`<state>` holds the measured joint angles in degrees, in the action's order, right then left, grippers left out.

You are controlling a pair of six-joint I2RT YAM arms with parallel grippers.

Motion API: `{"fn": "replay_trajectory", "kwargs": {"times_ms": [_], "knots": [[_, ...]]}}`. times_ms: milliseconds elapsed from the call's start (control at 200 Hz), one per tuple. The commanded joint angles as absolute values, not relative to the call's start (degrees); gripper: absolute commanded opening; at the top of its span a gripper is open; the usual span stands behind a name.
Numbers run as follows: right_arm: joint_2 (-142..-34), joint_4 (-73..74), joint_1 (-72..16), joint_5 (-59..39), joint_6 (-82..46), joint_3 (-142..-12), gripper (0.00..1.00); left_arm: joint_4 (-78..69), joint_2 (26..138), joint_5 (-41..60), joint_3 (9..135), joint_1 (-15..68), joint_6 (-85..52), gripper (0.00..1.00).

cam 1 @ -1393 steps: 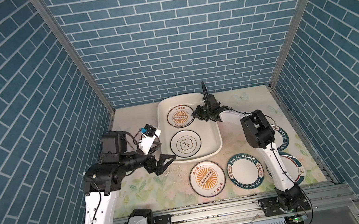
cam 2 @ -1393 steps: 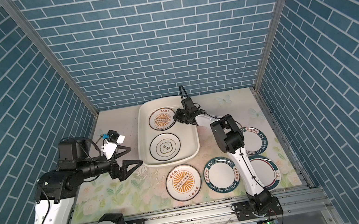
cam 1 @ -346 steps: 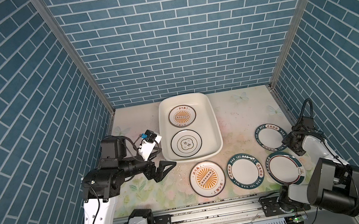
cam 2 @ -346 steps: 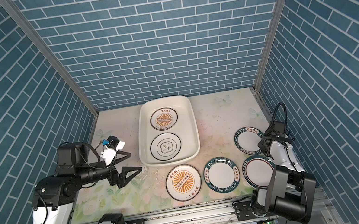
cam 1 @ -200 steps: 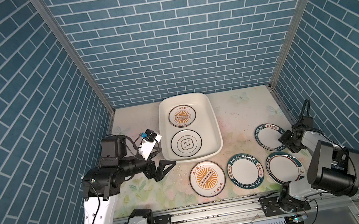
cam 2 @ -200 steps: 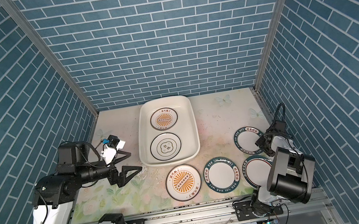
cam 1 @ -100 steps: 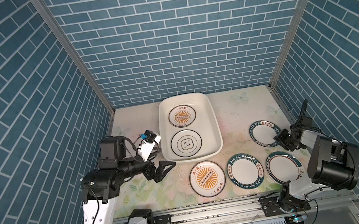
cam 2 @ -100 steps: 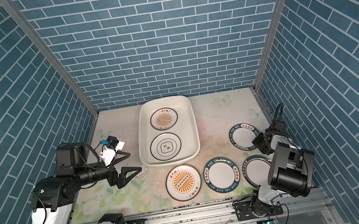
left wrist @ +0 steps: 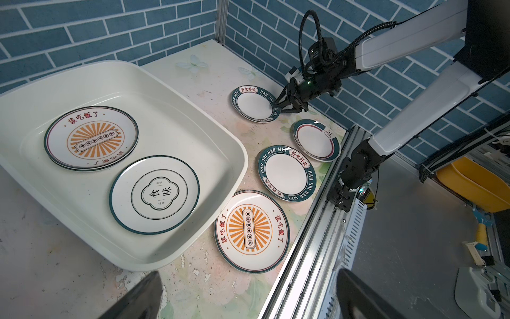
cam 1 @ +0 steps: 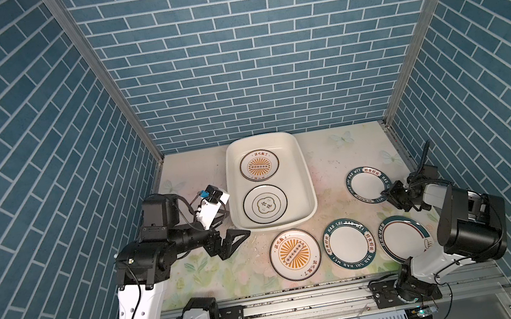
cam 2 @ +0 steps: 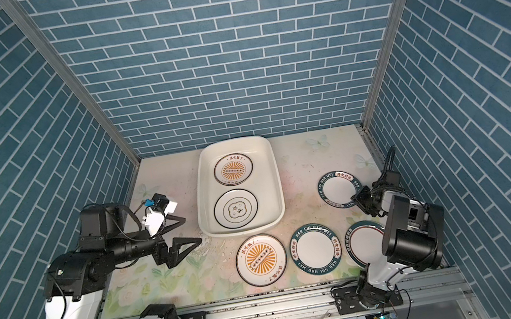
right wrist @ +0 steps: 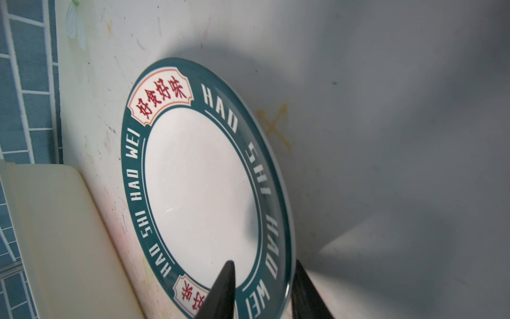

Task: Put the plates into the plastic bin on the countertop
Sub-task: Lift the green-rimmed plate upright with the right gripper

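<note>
Right wrist view: my right gripper [right wrist: 263, 266] straddles the rim of the teal lettered plate [right wrist: 201, 187], one finger over its white face and one outside the edge, on the countertop [cam 1: 334, 161] well right of the plastic bin [cam 2: 270, 178]. My left gripper [cam 2: 193, 230] hangs spread wide just beside the bin's near left corner. Two more plates [cam 1: 265, 204] lie flat inside the bin.
</note>
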<state>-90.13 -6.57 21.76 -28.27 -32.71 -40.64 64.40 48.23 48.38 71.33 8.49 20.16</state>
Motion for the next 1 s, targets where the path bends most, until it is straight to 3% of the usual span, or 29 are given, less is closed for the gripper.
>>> {"fn": "replay_trajectory", "kwargs": {"times_ms": [0, 265, 635, 995], "knots": [[-91.32, -4.35, 20.29, -29.47, -34.33, -39.90, 0.31, 63.75, 47.68, 48.52, 71.15, 8.17, 20.22, 1.00], [-91.85, -1.38, 19.67, -29.62, -36.62, -38.64, 0.22, 63.72, 47.94, 48.50, 71.49, 8.17, 20.20, 1.00], [-92.09, 2.28, 19.69, -31.18, -39.66, -37.00, 0.20, 64.21, 48.44, 47.85, 72.75, 8.13, 20.61, 1.00], [-91.39, 3.42, 19.72, -33.16, -40.94, -37.29, 0.11, 64.16, 48.00, 47.90, 72.87, 8.20, 20.57, 1.00]]}}
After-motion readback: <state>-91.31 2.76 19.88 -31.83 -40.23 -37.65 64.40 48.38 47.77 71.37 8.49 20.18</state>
